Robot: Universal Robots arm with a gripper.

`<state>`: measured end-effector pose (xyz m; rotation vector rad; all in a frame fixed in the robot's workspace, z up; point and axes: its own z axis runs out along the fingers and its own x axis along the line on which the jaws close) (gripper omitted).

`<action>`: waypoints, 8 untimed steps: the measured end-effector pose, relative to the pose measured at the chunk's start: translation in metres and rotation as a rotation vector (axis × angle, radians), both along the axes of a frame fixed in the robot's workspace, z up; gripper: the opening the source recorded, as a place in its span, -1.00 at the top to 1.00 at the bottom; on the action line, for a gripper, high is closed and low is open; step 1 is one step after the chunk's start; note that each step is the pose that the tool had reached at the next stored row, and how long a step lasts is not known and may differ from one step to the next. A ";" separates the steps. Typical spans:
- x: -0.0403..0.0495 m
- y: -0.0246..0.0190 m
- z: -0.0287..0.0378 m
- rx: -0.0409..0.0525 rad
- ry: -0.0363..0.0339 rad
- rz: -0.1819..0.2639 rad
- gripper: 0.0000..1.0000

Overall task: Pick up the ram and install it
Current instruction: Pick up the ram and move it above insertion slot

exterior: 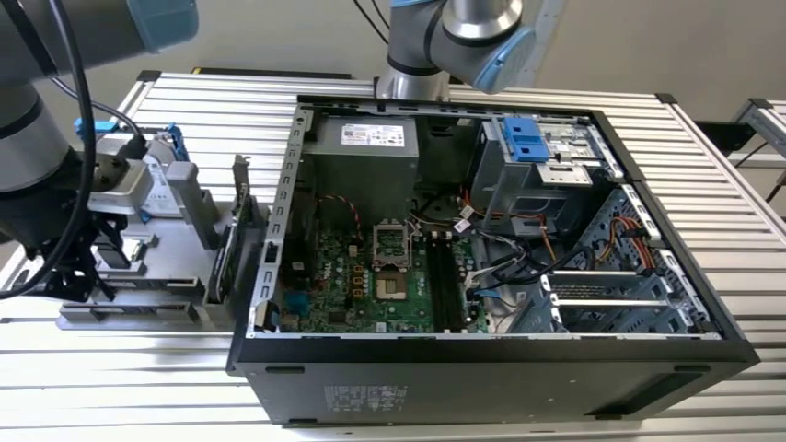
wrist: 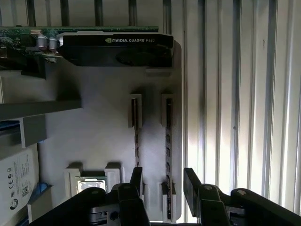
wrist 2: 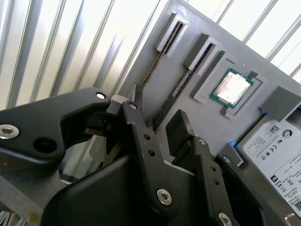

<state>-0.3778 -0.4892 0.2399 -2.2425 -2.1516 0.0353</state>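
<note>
While the gripper (wrist: pixel 163 181) hangs with fingers spread either side of it, the ram (wrist: pixel 168 141) stands on edge in a grey tray (wrist: pixel 103 127) on the slatted metal table (wrist: pixel 235 94). Count: two narrow slots (wrist: pixel 135 110), one CPU chip (wrist 2: pixel 232 88), one hard drive (wrist 2: pixel 277 146), one expansion card (wrist: pixel 117 47), one open PC case (exterior: pixel 491 368) beside the tray.

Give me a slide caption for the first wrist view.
Open gripper hovering over the gray tray, fingers lined up either side of the ram in its slot.

Pincer (wrist: pixel 164 184) spread; ram (wrist: pixel 168 141) edge-up in grey holder (wrist: pixel 94 136) slot between fingers (wrist: pixel 192 181).
</note>
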 end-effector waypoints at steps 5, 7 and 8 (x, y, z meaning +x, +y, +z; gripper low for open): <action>-0.0001 0.0001 -0.0053 0.0001 -0.0001 0.000 -1.00; -0.0001 0.0001 -0.0071 0.0001 0.0000 0.000 -1.00; -0.0001 0.0001 -0.0078 0.0001 0.0000 0.000 -1.00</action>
